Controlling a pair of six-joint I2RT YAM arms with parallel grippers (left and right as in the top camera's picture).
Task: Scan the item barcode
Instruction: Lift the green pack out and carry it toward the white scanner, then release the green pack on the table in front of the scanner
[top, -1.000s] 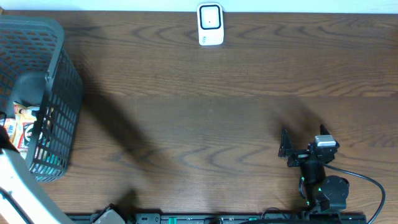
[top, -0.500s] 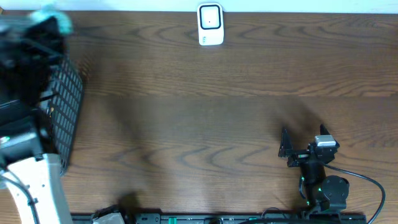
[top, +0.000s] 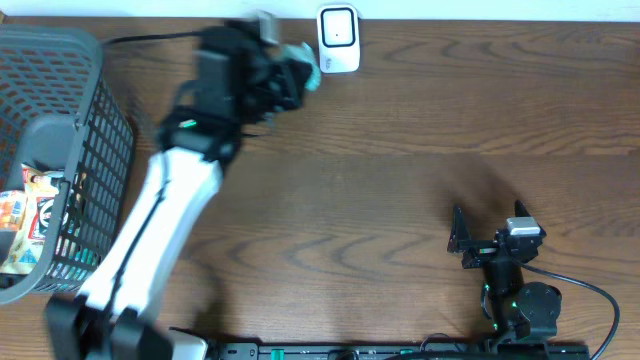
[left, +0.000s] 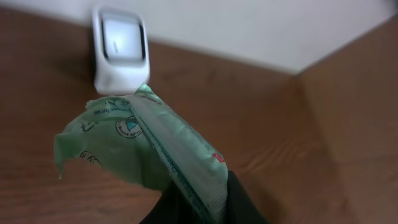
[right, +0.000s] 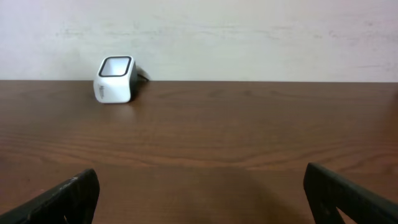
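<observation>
Packet (left: 144, 148) pinched in left hand (top: 290, 72), now by scanner (top: 339, 40), away from basket (top: 102, 118); right hand (top: 487, 225) spread wide.

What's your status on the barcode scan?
Left jaws shut on soft green plastic packet, held close by small white boxy scanner. Right jaws open, idle. Nothing blocking.

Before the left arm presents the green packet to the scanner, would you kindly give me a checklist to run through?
1. Left gripper shut on the green packet: ok.
2. Packet held close to the scanner: ok.
3. Barcode turned toward the scanner window: cannot tell, no barcode shows.
4. Right gripper open, resting far from the scanner: ok.
5. Basket off to the side of the path: ok.
</observation>
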